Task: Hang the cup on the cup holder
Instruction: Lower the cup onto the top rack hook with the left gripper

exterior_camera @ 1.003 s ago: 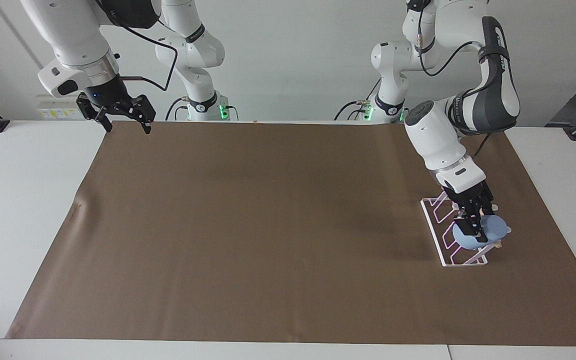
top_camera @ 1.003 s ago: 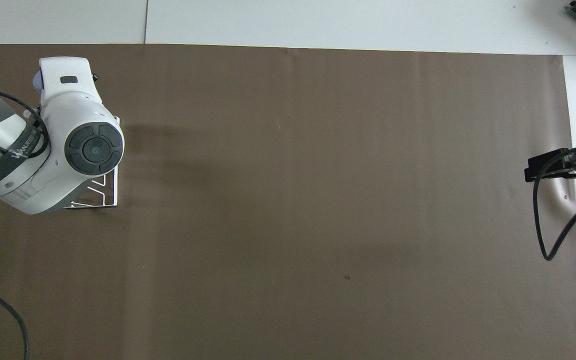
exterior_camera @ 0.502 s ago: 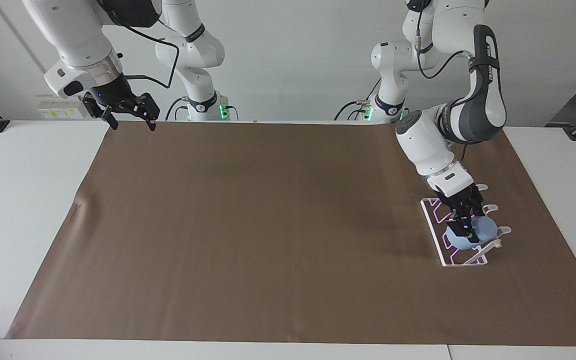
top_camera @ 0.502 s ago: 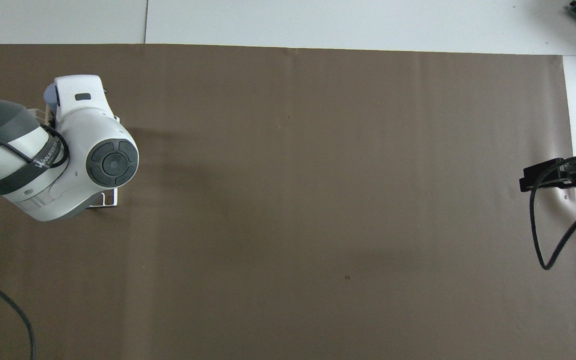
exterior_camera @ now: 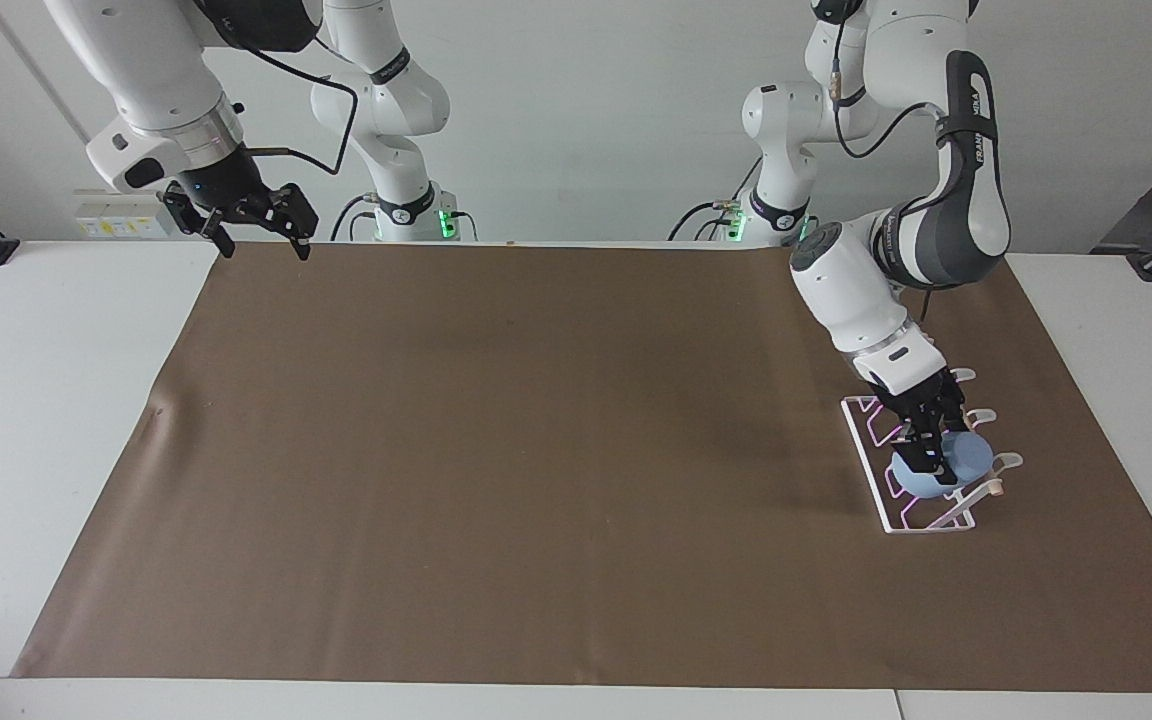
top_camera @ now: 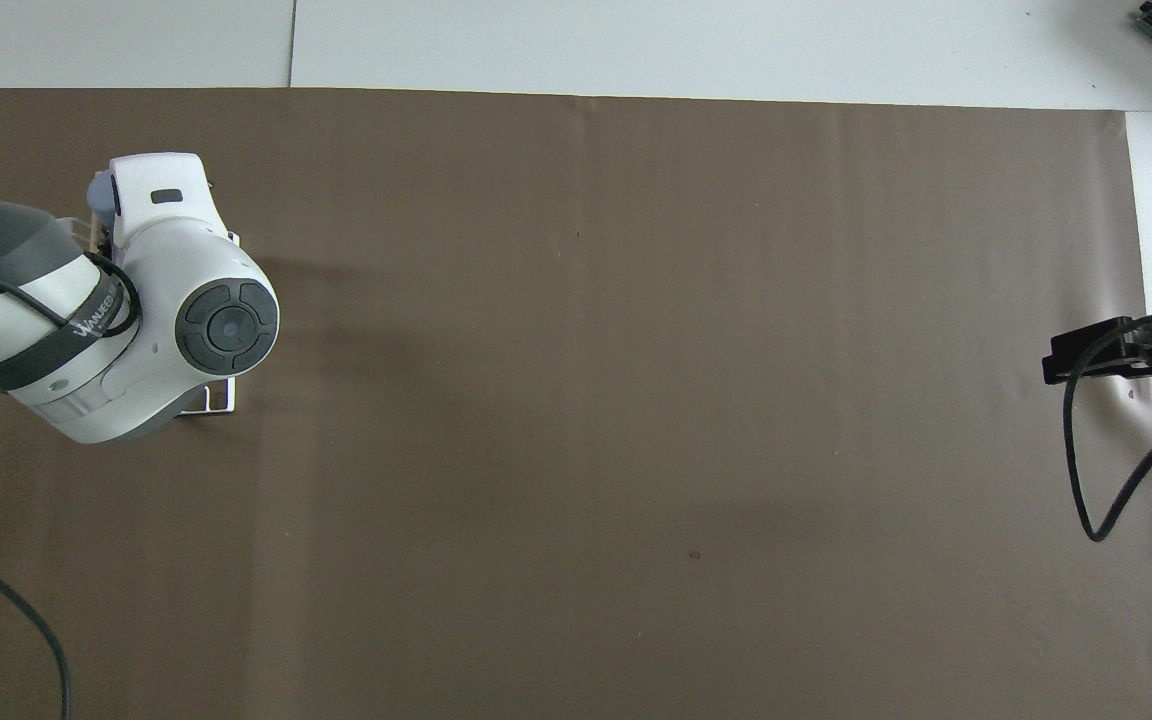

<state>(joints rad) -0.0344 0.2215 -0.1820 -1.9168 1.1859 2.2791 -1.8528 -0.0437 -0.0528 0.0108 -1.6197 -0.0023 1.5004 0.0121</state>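
The light-blue cup is tilted and low among the prongs of the white wire cup holder, at the holder's end farthest from the robots, by its wooden rod. I cannot tell whether a prong is inside the cup. My left gripper is shut on the cup from above. In the overhead view the left arm hides most of both; only a sliver of the cup and a corner of the cup holder show. My right gripper is open and empty, and waits in the air over the mat's edge at the right arm's end.
A brown mat covers most of the white table. The cup holder stands toward the left arm's end of the mat. The right arm's black cable hangs in a loop over the mat's edge at its end.
The left gripper came down with the cup and shifted slightly toward the robots, settling it among the prongs; it has barely moved in the last half second. The right gripper shifted slightly.
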